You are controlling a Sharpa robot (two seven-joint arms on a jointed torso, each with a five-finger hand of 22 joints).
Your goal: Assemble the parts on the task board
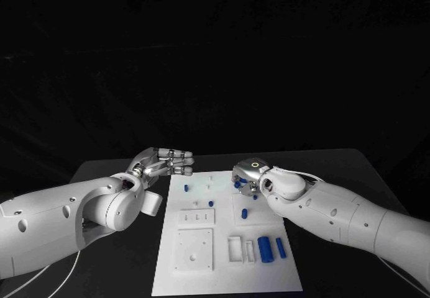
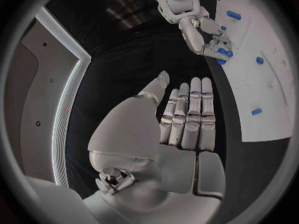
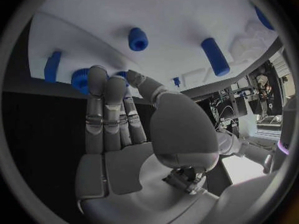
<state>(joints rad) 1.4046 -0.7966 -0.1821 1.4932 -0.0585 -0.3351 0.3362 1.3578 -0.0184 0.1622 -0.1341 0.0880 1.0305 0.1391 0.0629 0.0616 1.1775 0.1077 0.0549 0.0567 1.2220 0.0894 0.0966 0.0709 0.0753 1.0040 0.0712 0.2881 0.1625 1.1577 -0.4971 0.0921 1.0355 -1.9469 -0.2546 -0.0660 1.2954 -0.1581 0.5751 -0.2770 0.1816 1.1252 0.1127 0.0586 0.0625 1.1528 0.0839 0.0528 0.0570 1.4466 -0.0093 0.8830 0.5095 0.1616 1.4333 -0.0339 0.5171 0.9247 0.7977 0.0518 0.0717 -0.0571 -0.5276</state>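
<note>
At the near end of the task board (image 1: pixel 170 276) lay a large blue cylinder (image 1: pixel 265 249) with a slimmer blue peg (image 1: pixel 280 248) just beside it, both resting flat next to a white slotted block (image 1: pixel 235 248). A square white plate (image 1: pixel 194 250) sat to their left, and a smaller white plate (image 1: pixel 196 218) just beyond it. Mid-board, one blue peg (image 1: pixel 243 213) lay alone, with small blue pieces (image 1: pixel 210 203) further up.

Toward the far end, the right hand (image 1: pixel 250 171) hovered over the board's far right corner, fingers reaching down at a blue round part (image 3: pixel 79 79) there. The fingertips (image 3: pixel 96 74) stood at that part, beside a blue knob (image 3: pixel 138 39) standing upright on the board. Whether the part was actually pinched could not be established (the fingers hid the contact in every view).

The left hand (image 1: pixel 166 161) was held off the board's far left edge, fingers straight and together, thumb apart, holding nothing.

Assessment: the step in hand appeared to be securing the round part. To do it well, the thumb should close squarely opposite the fingers before any lift, and the neighbouring knob should be kept clear. The left hand was best placed to steady the board edge.
</note>
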